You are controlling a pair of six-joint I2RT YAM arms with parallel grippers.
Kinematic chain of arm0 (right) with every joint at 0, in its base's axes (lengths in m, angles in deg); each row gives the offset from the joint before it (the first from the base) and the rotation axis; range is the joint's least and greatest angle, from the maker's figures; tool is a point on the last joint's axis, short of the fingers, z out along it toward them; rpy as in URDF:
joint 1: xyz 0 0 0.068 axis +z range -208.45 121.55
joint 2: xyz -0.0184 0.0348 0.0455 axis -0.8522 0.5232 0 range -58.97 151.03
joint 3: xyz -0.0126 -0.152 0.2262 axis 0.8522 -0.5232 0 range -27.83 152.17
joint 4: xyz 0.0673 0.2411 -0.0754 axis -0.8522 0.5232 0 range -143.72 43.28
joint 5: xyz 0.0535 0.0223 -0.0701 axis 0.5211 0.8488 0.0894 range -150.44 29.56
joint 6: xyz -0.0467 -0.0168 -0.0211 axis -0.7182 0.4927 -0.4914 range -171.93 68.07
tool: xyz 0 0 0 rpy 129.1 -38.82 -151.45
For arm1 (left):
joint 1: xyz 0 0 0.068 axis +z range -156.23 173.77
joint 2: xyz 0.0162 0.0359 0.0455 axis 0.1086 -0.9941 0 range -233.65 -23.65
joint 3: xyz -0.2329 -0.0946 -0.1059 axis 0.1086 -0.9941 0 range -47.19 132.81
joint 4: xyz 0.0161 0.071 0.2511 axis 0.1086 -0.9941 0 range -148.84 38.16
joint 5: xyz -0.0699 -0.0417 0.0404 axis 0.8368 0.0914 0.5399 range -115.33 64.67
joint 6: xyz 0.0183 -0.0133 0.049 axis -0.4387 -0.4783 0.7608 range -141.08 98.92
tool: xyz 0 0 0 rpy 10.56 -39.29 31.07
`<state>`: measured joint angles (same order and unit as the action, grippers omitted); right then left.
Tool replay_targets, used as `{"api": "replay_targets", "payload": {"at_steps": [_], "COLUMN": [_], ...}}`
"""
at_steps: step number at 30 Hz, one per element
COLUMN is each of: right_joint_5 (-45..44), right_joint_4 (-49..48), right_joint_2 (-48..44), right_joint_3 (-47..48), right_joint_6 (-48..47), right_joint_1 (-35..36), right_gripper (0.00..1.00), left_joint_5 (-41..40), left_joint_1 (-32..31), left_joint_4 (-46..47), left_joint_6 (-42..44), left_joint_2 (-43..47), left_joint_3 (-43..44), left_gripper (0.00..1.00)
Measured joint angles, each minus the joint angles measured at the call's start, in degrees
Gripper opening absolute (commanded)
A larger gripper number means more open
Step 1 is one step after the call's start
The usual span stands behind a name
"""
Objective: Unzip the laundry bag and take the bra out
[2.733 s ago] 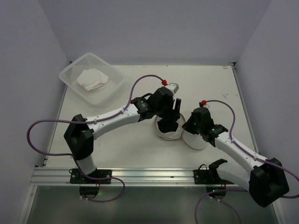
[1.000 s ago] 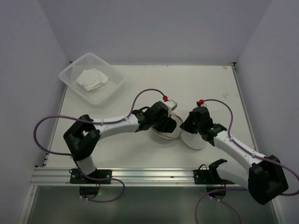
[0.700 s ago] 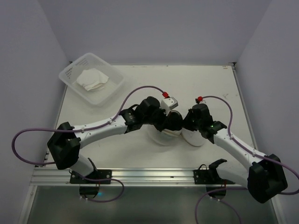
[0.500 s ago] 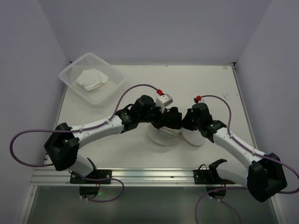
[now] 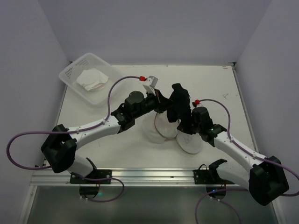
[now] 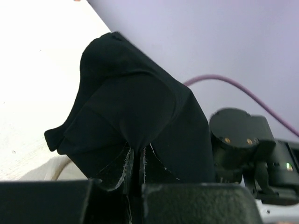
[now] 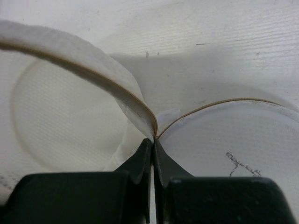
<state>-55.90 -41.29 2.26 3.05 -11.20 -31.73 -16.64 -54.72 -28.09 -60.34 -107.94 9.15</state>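
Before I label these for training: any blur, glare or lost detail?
Top view: sharp, evenly lit, soft shadows, but the black bra reads as a featureless blob. Left wrist: bra dim, folds faint. Right wrist: white bag nearly washed out, seam crisp.

No legible text; a partial black pictogram (image 7: 240, 164) marks the laundry bag (image 7: 210, 133).

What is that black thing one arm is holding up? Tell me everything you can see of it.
It is a black bra of soft, matte fabric, bunched into folds. The left gripper, shut, pinches a fold of it and holds it up over the open white laundry bag. Whether it touches the bag I cannot tell.
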Motion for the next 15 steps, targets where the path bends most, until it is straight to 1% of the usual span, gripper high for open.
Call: {"api": "replay_targets", "payload": {"at_steps": [5,8,11,12,15], "right_joint_5": [-1.0,-2.3,-3.4,-3.6,-3.8], "right_joint_4": [0.4,1.1,1.6,1.8,2.1], "right_joint_2": [-1.2,-1.2,-1.2,-1.2,-1.2], "right_joint_3": [0.0,0.0,0.0,0.0,0.0], "right_joint_6": [0.4,0.4,0.4,0.4,0.4], "right_joint_1": [0.6,0.6,0.6,0.6,0.6], "right_gripper": [0.00,0.00,0.00,0.00,0.00], "left_joint_5": [-4.3,-5.4,-8.5,-10.1,-14.8], "left_joint_1": [0.4,1.5,3.6,4.7,7.7], "left_joint_4": [0.6,-2.2,-7.8,-10.1,-14.9], "left_joint_6": [-5.8,-6.3,-4.0,-2.4,2.0], "left_joint_2": [0.8,3.0,5.3,6.5,10.3], "left_joint_3": [-0.5,1.2,6.7,9.1,13.0], "left_gripper": [0.00,0.00,0.00,0.00,0.00]}}
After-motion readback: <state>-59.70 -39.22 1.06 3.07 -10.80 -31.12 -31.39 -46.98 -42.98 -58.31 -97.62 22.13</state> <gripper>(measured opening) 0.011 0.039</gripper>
